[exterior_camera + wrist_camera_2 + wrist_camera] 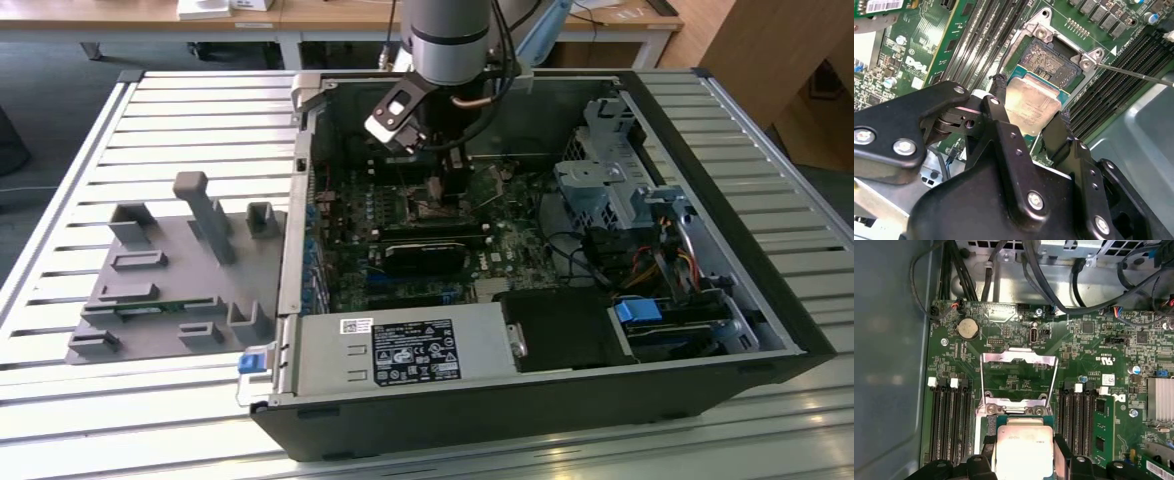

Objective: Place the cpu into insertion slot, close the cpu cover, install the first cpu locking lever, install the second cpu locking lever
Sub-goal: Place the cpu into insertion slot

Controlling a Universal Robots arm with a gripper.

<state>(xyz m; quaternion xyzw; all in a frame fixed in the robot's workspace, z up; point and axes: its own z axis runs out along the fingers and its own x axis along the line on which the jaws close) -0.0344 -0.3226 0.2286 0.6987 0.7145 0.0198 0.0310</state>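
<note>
Cpu (pixel 1032 100) sits pinched in the claw (pixel 1030 109), whose two black fingers (pixel 998 102) press on opposite edges of the chip. It is held just over the near edge of the open socket (pixel 1050 56); whether it touches the socket yet I cannot tell. In the exterior view the claw (pixel 430 150) is down inside the far part of the computer case (pixel 747 300), which lies open on a slatted metal tabletop (pixel 174 110).

The chip is a thin, flat square with a dull silvery metal top, scuffed and smeared, set on a green rim. It looks light and stiff, and its smooth lid could slip, so the bare side edges are the sensible place to hold it, as the claw does now. I would judge it fragile: the socket's fine golden contacts could bend if it comes in tilted or shifted.

In the first wrist view the cover (pixel 1019 358), a thin bright steel frame with a square window, stands swung up on the far side of the cpu (pixel 1025 447). Long black memory slots (pixel 949 425) flank it on the green circuit board (pixel 1089 340). A thin steel rod (pixel 1134 75) sticks out beside the socket.
</note>
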